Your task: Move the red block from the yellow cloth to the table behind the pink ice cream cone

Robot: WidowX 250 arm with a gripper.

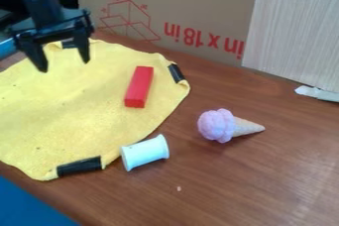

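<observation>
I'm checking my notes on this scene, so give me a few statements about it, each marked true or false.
1. The red block lies on the yellow cloth. True.
2. The toy ice cream cone lies on the cloth. False: the toy ice cream cone lies on the wooden table.
3. The tool has its fingers apart. True.
4. The white spool stands upright. False: the white spool lies on its side.
5. The tool holds the red block. False: nothing is between its fingers.

Matte black arm, black forked fingers, dark cable looping behind
</observation>
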